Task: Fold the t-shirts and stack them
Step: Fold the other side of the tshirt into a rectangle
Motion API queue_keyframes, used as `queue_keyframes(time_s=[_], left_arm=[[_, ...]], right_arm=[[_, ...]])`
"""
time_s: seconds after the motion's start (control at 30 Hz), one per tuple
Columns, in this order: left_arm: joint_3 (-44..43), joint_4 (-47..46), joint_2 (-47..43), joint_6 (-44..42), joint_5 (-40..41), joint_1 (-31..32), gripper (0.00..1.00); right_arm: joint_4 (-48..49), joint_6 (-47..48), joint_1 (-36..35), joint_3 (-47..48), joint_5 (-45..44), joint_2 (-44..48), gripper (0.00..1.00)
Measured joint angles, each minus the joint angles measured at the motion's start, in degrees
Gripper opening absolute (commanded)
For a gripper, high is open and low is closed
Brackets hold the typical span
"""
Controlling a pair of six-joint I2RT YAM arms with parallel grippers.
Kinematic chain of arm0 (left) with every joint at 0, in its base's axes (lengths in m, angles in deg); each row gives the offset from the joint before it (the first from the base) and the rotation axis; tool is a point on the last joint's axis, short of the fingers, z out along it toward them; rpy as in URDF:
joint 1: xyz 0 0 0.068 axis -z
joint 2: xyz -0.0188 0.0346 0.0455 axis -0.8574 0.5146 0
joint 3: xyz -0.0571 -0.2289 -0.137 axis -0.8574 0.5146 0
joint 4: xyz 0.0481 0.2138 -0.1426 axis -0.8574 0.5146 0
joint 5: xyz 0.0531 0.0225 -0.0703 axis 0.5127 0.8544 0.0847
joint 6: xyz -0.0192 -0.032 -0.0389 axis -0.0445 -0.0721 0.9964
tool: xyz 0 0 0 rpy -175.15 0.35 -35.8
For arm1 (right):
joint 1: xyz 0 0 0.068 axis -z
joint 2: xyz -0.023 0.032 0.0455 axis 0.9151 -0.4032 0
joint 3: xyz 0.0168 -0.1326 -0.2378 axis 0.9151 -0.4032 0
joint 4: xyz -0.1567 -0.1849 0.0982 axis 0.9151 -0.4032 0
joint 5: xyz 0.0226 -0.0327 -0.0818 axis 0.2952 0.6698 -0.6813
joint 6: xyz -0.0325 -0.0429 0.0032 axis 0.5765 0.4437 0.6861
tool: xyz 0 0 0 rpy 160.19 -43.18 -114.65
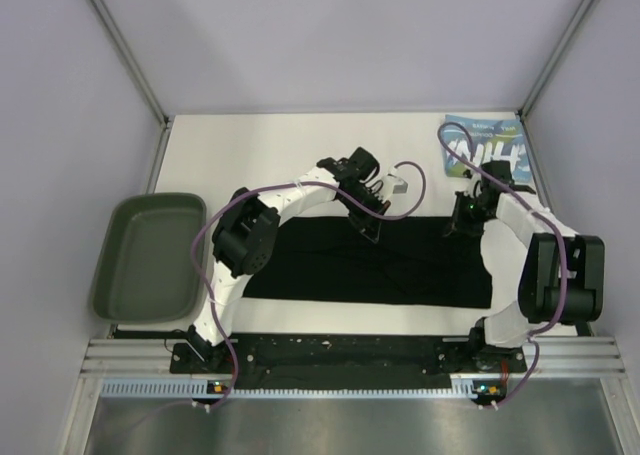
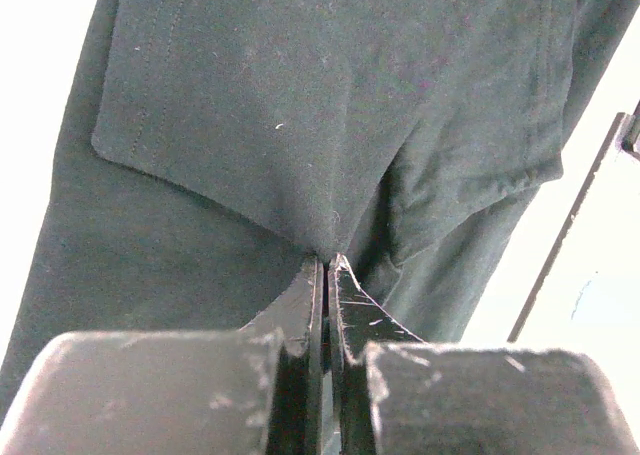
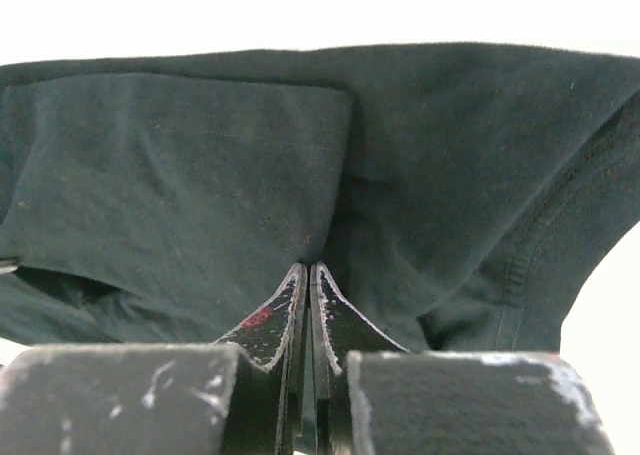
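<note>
Both the left gripper (image 2: 326,267) and right gripper (image 3: 309,271) pinch the plain black fabric t-shirt (image 1: 370,270) inward of its far edge; folding likely needs an even pull nearward.

I saw white links and black joints on the left arm (image 1: 245,240) and right arm (image 1: 545,275), a purple cable (image 1: 424,190) along each. Black fingers (image 2: 300,320) were scuffed; the right pair's 9 o'clock finger (image 3: 262,320) carried a red smear.

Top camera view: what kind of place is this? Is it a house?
Probably a robot test booth, not a house: plain pale walls enclose a white table, two white robot arms are bolted to a metal rail, with a plain black fabric t-shirt spread out.
</note>
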Motion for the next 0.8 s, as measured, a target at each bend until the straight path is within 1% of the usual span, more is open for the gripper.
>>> queue_keyframes(time_s=[0.23, 0.37, 0.5, 0.57, 0.6, 0.63, 0.7, 0.73, 0.8], left_arm=[[0.26, 1.75, 0.00, -2.36, -1.29, 0.02, 0.00], [0.52, 2.54, 0.00, -3.69, -1.46, 0.07, 0.00], [1.64, 2.82, 0.00, -5.03, -1.55, 0.07, 0.00], [2.45, 3.13, 0.00, -5.49, -1.70, 0.07, 0.09], [2.71, 3.32, 0.00, -5.68, -1.84, 0.07, 0.15], [2.89, 3.58, 0.00, -5.99, -2.05, 0.09, 0.21], [2.91, 3.98, 0.00, -6.95, -2.43, 0.13, 0.32], [2.86, 4.33, 0.00, -7.30, -2.60, 0.17, 0.37], [2.54, 5.79, 0.02, -8.57, -2.71, 0.17, 0.44]], right_arm=[[-5.68, 0.44, 0.00, -1.07, 2.16, 5.35, 0.00], [-7.34, 0.42, 0.00, -1.16, 2.95, 4.83, 0.00], [-8.28, 0.17, 0.00, -1.16, 2.36, 1.90, 0.00], [-8.92, 0.04, 0.00, -1.16, 1.31, 0.15, 0.00], [-9.46, -0.02, 0.00, -1.14, 0.66, -0.70, 0.00], [-9.99, -0.02, 0.00, -1.03, -0.07, -1.55, 0.03], [-11.04, 0.02, 0.00, -0.48, -1.84, -3.28, 0.14], [-11.41, 0.00, 0.00, -0.24, -2.47, -3.85, 0.22], [-11.72, 0.37, 0.00, -0.15, -3.13, -4.09, 0.30]])
